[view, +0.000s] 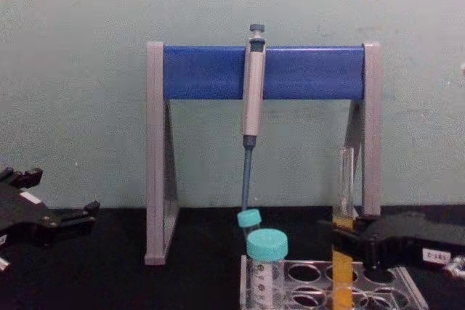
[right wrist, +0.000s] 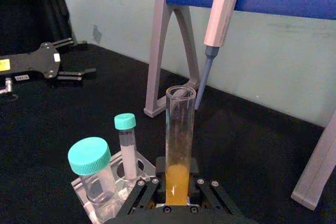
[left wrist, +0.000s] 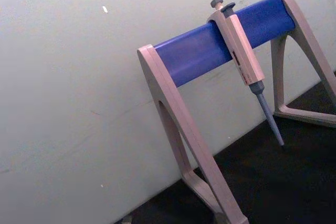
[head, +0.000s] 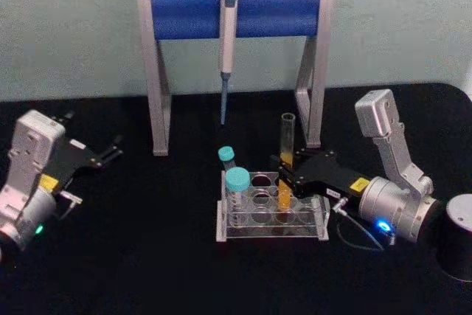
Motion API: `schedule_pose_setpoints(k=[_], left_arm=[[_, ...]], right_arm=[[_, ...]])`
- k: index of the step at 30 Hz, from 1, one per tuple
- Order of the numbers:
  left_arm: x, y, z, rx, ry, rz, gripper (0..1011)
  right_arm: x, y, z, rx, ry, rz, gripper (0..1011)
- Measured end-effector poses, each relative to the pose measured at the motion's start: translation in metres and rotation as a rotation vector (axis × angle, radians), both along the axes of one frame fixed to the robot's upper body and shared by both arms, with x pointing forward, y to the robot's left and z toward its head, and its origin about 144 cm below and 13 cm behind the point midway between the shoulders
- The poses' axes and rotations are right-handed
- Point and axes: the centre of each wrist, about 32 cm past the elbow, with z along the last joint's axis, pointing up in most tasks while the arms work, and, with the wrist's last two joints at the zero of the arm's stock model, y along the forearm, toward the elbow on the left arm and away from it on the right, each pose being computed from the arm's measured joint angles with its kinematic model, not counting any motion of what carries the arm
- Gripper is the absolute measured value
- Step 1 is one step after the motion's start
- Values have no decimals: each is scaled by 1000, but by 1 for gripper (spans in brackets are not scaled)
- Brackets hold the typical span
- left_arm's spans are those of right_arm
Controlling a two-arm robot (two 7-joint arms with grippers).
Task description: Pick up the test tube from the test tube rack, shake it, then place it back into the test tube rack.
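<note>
The test tube (head: 286, 142) is tall clear glass with yellow-orange liquid in its lower part, and it stands upright in the clear test tube rack (head: 251, 232) at the table's middle. My right gripper (head: 285, 176) reaches in from the right and is shut on the tube just above the rack. In the right wrist view the test tube (right wrist: 180, 129) rises between that gripper's (right wrist: 178, 195) jaws, with the rack (right wrist: 86, 199) beside them. The chest view shows the test tube (view: 344, 179), the rack (view: 407, 281) and the right gripper (view: 341, 239). My left gripper (head: 94, 132) is parked open at the far left.
Two teal-capped tubes (head: 237, 182) stand at the rack's left end. Behind the rack a grey-and-blue stand (head: 236, 12) holds a hanging pipette (head: 227, 49), its tip above the table just beyond the rack. A black tabletop (head: 147, 256) lies all around.
</note>
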Motion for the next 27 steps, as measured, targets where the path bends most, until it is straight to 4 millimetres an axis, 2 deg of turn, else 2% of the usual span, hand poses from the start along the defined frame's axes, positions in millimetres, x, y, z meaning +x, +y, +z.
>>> schedule_pose_setpoints(k=[19,22,23,25,27], left_arm=[[0,0,0,0,0,0,1001],[0,0,0,0,0,0,1001],[0,0,0,0,0,0,1002],[0,0,0,0,0,0,1001],[0,0,0,0,0,0,1001]], right_arm=[[1,1,-1,-6,0,-3,225],[1,1,-1,-7,0,-4,278],[1,1,-1,-7,0,-4,339],[1,1,-1,-7,0,-4,380],[1,1,-1,-7,0,-3,463]])
